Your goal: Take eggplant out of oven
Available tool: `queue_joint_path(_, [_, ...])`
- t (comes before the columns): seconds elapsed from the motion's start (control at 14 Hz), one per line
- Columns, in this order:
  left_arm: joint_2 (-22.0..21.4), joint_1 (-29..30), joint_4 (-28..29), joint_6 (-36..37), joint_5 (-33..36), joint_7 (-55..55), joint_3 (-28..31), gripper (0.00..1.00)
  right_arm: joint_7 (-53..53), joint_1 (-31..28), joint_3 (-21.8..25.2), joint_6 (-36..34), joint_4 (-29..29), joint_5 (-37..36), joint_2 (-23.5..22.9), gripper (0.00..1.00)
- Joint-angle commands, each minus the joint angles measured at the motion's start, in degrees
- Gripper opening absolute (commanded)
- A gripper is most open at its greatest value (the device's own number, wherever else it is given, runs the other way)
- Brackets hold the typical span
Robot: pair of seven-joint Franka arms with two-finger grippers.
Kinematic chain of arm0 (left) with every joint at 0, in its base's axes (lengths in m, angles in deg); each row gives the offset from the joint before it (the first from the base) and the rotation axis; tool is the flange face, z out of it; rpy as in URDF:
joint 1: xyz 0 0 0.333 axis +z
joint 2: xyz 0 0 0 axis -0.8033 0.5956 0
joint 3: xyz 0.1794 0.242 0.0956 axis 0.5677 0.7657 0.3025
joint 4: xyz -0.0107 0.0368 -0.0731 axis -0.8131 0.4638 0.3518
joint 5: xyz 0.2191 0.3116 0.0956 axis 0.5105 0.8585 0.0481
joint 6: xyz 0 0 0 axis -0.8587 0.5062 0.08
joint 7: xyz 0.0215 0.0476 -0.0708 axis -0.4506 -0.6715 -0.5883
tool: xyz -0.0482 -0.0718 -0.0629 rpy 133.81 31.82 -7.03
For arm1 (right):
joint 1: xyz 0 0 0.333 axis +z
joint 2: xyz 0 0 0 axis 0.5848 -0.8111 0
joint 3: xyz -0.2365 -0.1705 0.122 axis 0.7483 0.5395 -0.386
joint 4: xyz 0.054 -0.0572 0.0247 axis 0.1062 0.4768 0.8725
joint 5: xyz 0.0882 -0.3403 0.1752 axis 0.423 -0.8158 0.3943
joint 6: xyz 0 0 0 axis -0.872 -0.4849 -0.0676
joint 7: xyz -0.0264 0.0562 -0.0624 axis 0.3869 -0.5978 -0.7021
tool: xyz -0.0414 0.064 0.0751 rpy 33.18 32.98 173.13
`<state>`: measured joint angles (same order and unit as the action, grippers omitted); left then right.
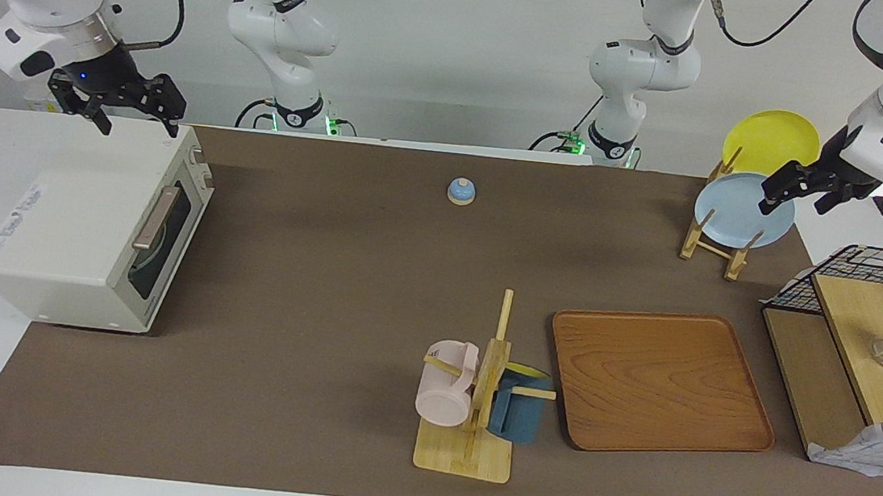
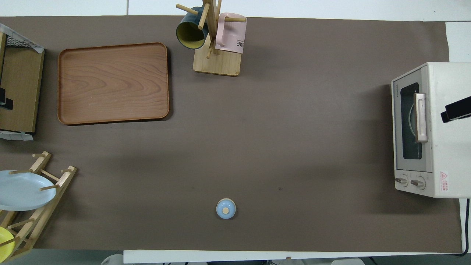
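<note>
The oven [image 1: 98,235] sits at the right arm's end of the table with its dark glass door [image 1: 161,240] shut and the tan bar handle [image 1: 156,218] running along the door's upper edge, so nothing has come out yet. And the eggplant? Not on show: behind the glass only a pale curved rim of something can be made out, so my read is that the vegetable is inside, though that cannot be confirmed from here. The right gripper [image 1: 134,115] hangs over the oven's top about midway between its near and far ends, fingers spread apart and pointing down, holding nothing. That is the relation to watch: the handle lies below the gripper and on the door face that looks toward the table's middle, with its long axis running away from the robots. The left gripper [image 1: 799,192] waits up by the blue plate [image 1: 736,216] in the wooden rack at the left arm's end, well apart from the oven, and whether its fingers are apart I cannot tell. The door looks like the right arm's job first.
</note>
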<state>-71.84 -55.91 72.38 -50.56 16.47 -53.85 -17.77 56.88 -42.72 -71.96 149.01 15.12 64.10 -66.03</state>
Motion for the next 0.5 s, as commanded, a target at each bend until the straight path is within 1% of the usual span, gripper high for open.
queue_joint_path(0.0, [-1.43, 0.36, 1.62, -0.14, -0.52, -0.61, -0.11, 1.0, -1.0, -0.28, -0.15, 1.0, 1.68, 0.92, 1.2, 1.0])
queue_joint_path(0.21, [-1.43, 0.36, 1.62, -0.14, -0.52, -0.61, -0.11, 1.0, -1.09, -0.11, -0.24, 1.0, 1.68, 0.92, 1.29, 1.0])
queue_joint_path(0.36, [-1.43, 0.36, 1.62, -0.14, -0.52, -0.61, -0.11, 1.0, -0.22, -0.02, -0.24, 1.52, 4.3, 0.92, 2.59, 1.0])
queue_joint_path(0.43, [-1.52, 0.36, 1.62, -0.14, -0.52, -0.61, -0.11, 1.0, 0.66, -0.02, -0.33, 3.09, 4.76, 1.01, 2.6, 0.92])
